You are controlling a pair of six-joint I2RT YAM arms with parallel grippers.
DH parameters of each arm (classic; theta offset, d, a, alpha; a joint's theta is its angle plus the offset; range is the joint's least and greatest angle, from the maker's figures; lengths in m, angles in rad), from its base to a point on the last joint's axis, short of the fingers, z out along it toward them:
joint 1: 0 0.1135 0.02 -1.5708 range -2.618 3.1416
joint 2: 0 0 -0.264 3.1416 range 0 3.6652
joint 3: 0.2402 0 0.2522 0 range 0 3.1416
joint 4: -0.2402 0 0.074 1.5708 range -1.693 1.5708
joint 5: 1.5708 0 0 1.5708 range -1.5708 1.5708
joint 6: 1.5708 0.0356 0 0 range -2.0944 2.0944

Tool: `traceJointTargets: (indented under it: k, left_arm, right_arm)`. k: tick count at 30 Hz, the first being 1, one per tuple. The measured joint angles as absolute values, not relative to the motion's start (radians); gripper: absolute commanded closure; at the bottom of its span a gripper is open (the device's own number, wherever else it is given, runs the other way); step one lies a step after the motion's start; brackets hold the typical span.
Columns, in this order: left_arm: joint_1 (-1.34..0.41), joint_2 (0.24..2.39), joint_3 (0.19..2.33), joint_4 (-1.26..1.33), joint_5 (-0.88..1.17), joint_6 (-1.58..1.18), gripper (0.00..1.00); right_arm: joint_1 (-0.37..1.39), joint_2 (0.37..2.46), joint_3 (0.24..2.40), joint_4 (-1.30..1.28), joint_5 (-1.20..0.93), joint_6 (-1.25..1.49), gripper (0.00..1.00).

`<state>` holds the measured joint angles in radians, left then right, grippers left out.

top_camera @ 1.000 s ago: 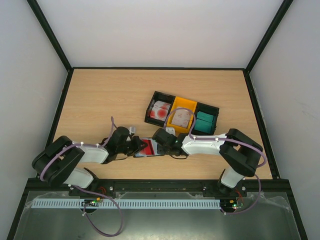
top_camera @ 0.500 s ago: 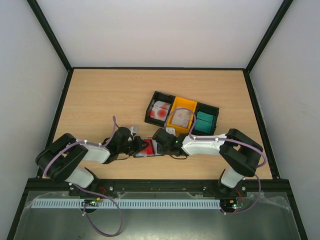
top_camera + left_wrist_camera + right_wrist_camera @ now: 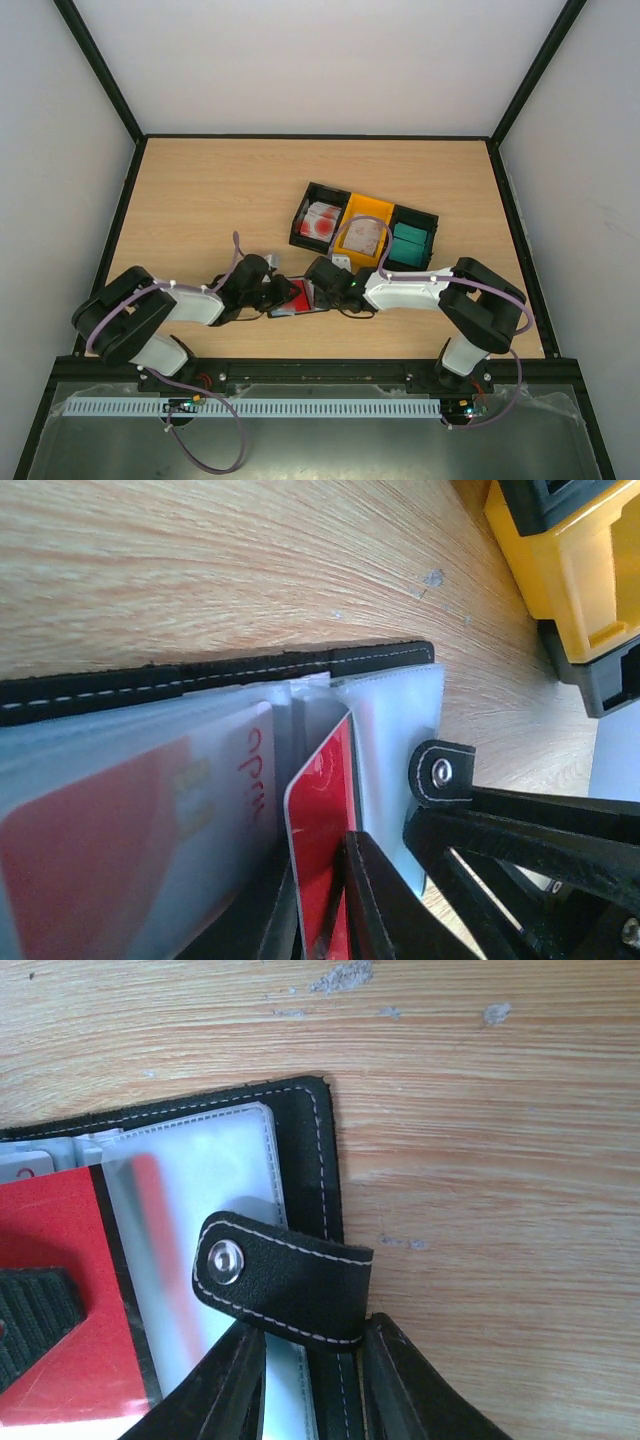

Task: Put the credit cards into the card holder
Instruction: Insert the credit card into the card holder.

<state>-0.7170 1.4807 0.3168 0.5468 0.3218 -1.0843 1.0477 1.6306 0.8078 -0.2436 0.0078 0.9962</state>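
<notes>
The black card holder (image 3: 290,309) lies open on the table between my two grippers. Its clear sleeves show in the left wrist view, one with a red-and-white card (image 3: 100,830) inside. A red credit card (image 3: 325,780) stands on edge, partly into the sleeve beside it. My left gripper (image 3: 320,880) has its jaws close on either side of this card. A thin dark sliver shows at the right finger (image 3: 365,900). My right gripper (image 3: 310,1350) is partly open astride the holder's right edge (image 3: 325,1160), just below the snap tab (image 3: 280,1280).
Three bins stand in a row behind the holder. A black bin (image 3: 320,222) holds red-and-white cards, a yellow one (image 3: 363,235) a beige card and another black one (image 3: 412,240) a teal card. The yellow bin (image 3: 570,560) is close to the holder's far corner.
My left gripper has barely moved, but has opened slightly. The right arm has not moved.
</notes>
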Motion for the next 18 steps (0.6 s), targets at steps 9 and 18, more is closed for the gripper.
traceJointTargets:
  k: [9,18]
  left_arm:
    - [-0.727,1.344,0.347,0.361,0.313,-1.084,0.57]
    - [-0.727,1.329,0.422,0.176,0.310,-1.085,0.41]
  right_arm:
    - [1.048,1.630,0.790,-0.190,-0.004,0.995,0.76]
    - [1.048,1.629,0.778,-0.151,-0.020,0.996,0.76]
